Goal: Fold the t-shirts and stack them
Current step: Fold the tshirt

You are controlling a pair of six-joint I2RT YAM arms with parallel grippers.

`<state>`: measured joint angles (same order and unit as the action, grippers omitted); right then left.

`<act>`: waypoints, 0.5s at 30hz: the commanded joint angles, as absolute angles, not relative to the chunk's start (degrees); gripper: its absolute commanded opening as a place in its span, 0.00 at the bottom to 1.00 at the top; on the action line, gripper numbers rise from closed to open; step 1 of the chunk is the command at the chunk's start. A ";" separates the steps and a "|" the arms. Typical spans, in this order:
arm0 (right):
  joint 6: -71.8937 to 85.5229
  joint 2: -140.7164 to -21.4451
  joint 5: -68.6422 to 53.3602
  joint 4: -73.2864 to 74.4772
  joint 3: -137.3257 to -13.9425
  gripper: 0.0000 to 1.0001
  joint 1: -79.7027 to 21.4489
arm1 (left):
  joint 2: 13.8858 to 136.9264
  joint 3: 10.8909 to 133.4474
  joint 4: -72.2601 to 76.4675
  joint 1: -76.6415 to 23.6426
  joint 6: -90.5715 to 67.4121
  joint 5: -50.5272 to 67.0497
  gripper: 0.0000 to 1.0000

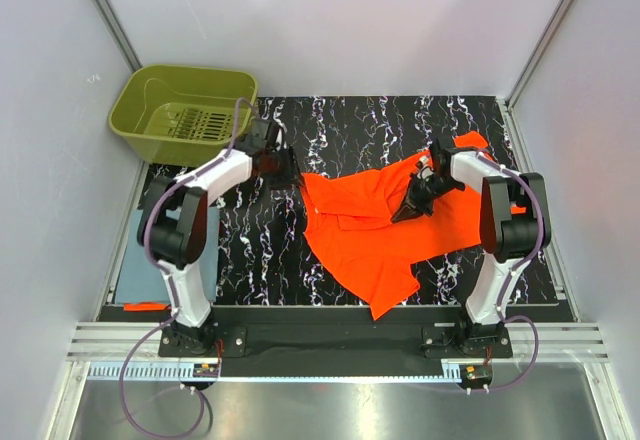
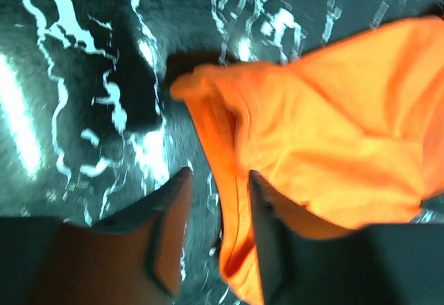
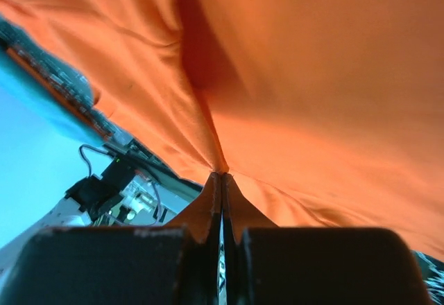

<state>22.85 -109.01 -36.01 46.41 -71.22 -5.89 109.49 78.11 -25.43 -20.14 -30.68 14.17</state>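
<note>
The bright orange t-shirt (image 1: 370,225) lies rumpled on the black marbled mat, centre right. My left gripper (image 1: 296,180) is at the shirt's upper left corner. In the left wrist view it (image 2: 218,180) is open, with the shirt's hem (image 2: 236,201) hanging between the jaws, close to the right finger. My right gripper (image 1: 402,216) is shut on a pinch of the orange shirt (image 3: 291,76) and holds it raised; the jaws (image 3: 223,175) meet on the cloth. A blue-grey folded shirt (image 1: 130,275) lies flat at the mat's left side, partly behind the left arm.
An olive-green plastic basket (image 1: 185,110) stands at the back left, on the mat. The black marbled mat (image 1: 380,120) covers the table. A small orange strip (image 1: 145,307) lies by the left arm's base. White walls enclose both sides.
</note>
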 commanded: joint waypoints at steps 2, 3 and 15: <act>20.04 -106.00 -30.42 48.16 -71.19 0.06 -4.31 | 98.71 75.50 -23.82 -20.57 -26.29 11.52 0.52; 19.52 -105.47 -30.06 48.51 -71.37 0.14 -4.39 | 96.44 74.19 -24.25 -20.48 -25.76 11.08 0.57; 26.09 -98.87 -13.91 42.63 -82.51 0.72 -1.59 | 105.11 83.30 -26.80 -19.77 -22.94 15.91 0.70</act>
<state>22.55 -100.79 -23.27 47.18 -76.20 -3.18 101.49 78.54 -26.94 -20.12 -23.75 14.76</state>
